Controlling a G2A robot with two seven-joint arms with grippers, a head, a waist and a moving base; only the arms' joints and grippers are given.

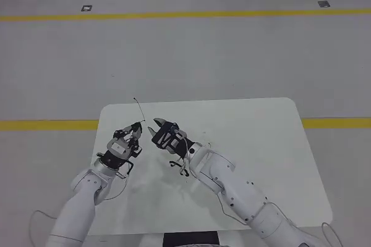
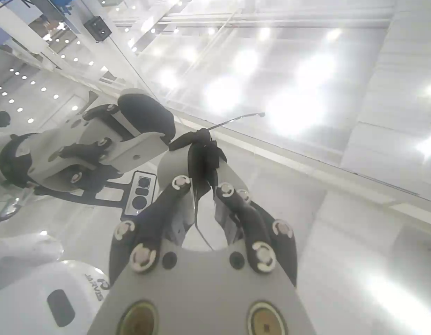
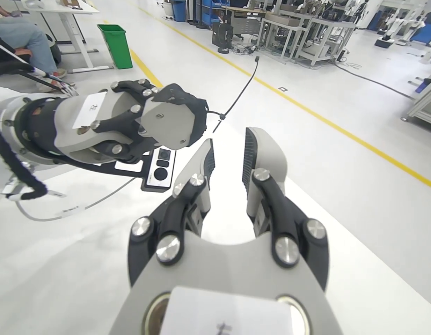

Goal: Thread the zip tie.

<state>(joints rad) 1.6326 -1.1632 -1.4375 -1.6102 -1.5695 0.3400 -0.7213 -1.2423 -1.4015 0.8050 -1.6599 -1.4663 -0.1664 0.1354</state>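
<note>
Zip tie (image 3: 236,92) is held in the left gripper (image 1: 135,129), which is clamped on it above the table (image 1: 247,123). The long end projects up and away past the fingertips. The right gripper (image 3: 229,144) is placed just beside it, jaws parted by a moderate gap, nothing held. Whether a loop is formed cannot be told. Step judged: the free end is about to be taken for threading. For the next move, the right jaws must be lined up on the thin strap and closed without deflecting it.
</note>
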